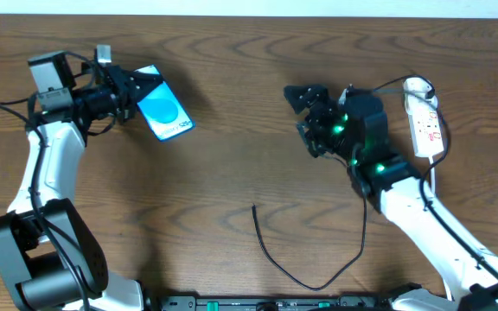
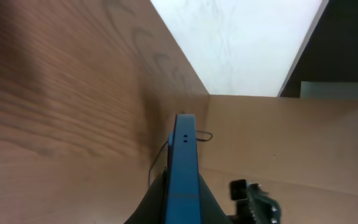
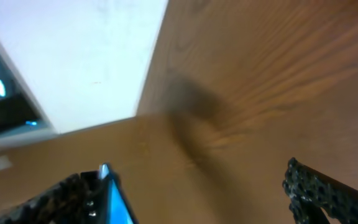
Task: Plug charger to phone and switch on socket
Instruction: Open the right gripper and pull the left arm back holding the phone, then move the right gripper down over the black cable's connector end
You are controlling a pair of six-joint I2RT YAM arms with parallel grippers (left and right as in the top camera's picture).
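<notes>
The phone (image 1: 168, 113), with a pale screen and a darker blue circle, is held tilted above the table at the far left by my left gripper (image 1: 139, 92), which is shut on its far end. In the left wrist view the phone (image 2: 184, 158) stands edge-on between the fingers (image 2: 183, 208). The charger cable (image 1: 301, 276) lies in a loop at the front, its free tip (image 1: 254, 207) on the wood and apart from both grippers. My right gripper (image 1: 306, 117) is open and empty (image 3: 197, 193) at centre right. The white socket (image 1: 424, 117) lies to its right.
The cable runs up behind my right arm (image 1: 405, 194) toward the socket's far end. The table's far edge meets a white wall (image 2: 241, 43). A blue shape (image 3: 114, 199) shows beside my right gripper's left finger; I cannot tell what it is.
</notes>
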